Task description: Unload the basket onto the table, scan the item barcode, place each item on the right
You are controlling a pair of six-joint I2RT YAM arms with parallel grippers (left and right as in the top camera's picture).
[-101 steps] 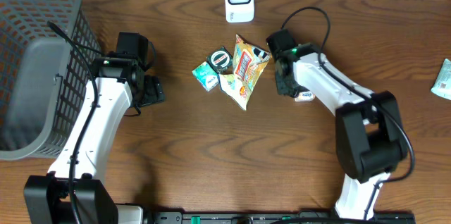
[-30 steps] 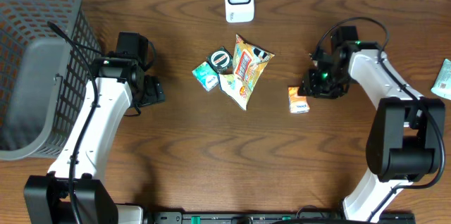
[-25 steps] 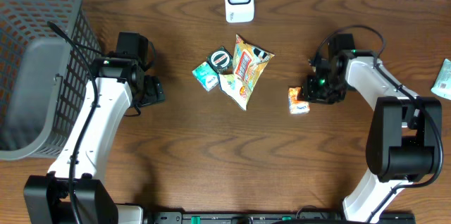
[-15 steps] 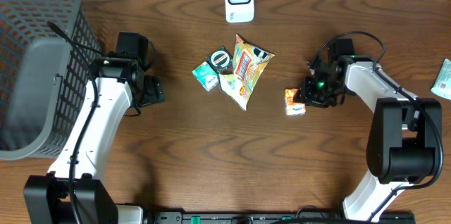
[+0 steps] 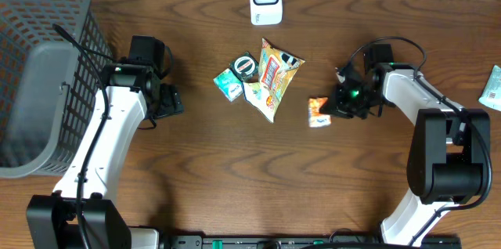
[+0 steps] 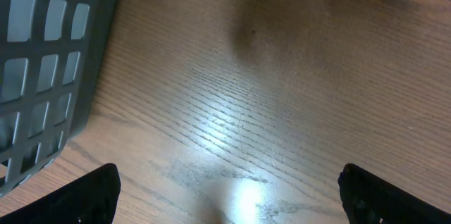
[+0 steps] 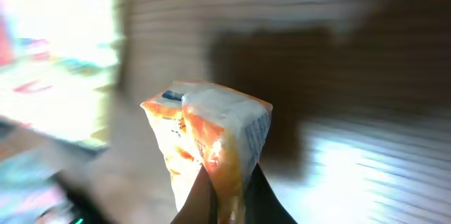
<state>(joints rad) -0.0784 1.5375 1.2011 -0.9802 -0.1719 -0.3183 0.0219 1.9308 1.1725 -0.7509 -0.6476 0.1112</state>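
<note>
Shifted leftward, the orange packet is pinched by its edge in the right pincer.

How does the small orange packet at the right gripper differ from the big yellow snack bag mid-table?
The small orange packet is pinched by the right gripper; the large yellow snack bag lies untouched. The orange packet sits alone; the yellow bag lies in a cluster of small packs. The yellow bag is clearly bigger. Both are over the wooden table.
</note>
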